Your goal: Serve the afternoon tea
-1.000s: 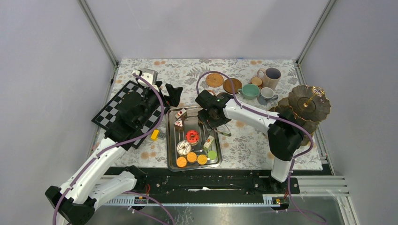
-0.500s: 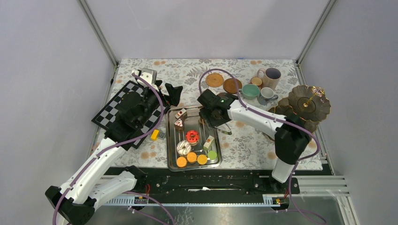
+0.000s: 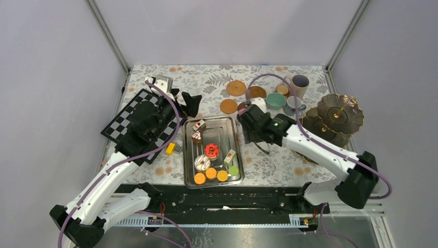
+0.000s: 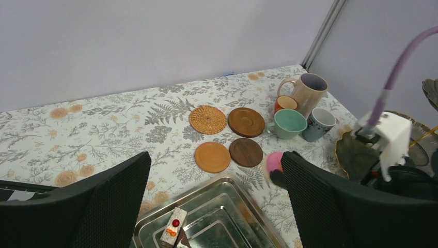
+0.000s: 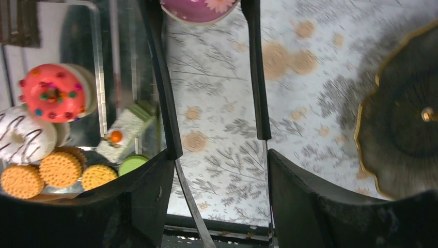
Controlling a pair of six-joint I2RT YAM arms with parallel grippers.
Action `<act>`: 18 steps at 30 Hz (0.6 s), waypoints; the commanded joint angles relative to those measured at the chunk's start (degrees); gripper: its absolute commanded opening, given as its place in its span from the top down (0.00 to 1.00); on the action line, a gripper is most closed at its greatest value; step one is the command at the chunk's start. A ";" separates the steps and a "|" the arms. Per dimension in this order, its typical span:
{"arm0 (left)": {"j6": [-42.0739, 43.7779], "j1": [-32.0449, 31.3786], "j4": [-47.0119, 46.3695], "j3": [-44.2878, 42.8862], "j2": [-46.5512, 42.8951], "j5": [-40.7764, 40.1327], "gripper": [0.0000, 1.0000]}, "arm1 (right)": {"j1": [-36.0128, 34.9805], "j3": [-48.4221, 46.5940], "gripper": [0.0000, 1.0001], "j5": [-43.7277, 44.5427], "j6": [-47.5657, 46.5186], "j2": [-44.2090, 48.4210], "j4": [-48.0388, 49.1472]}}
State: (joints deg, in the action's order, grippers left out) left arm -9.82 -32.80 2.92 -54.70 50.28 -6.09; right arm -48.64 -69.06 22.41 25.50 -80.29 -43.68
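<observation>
Right tool (image 5: 204, 23) clamps tongs holding pink donut (image 5: 199, 6), shifted off steel tray (image 3: 219, 129) to hover beside brown coasters (image 4: 213, 156) | left tool (image 4: 214, 199) wide, unmoved by chessboard (image 3: 120, 121) | table (image 3: 268, 160) under floral cloth, three-tier stand (image 3: 330, 111) at right edge, plain grey walls (image 3: 222, 31)

The left arm (image 3: 111, 175) stretches far forward along the left of the tray (image 3: 217, 129). The left claw (image 3: 189, 103) is spread wide beyond the tray's far left corner. The right arm (image 3: 320, 150) reaches leftward, elbow low. The right claw (image 3: 243, 109), just past the tray's far right corner, squeezes tongs that hold a pink donut (image 4: 274, 161).
</observation>
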 commanded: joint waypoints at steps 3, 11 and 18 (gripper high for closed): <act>-1.63 -0.16 -3.01 -0.45 -2.10 2.24 0.01 | 5.59 7.64 0.38 8.89 14.84 10.20 -5.94; -3.83 -0.16 -3.55 -0.33 -3.76 4.79 0.01 | 8.94 12.93 0.38 15.64 25.37 14.20 -9.71; -5.78 -0.16 -4.05 -0.24 -5.08 7.49 0.01 | 13.49 16.95 0.39 17.73 31.74 12.43 -4.25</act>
State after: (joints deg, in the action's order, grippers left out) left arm -13.87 -32.80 2.79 -54.70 46.81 -1.58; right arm -37.54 -54.15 35.77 50.59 -66.78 -51.66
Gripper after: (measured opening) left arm 0.990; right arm 0.676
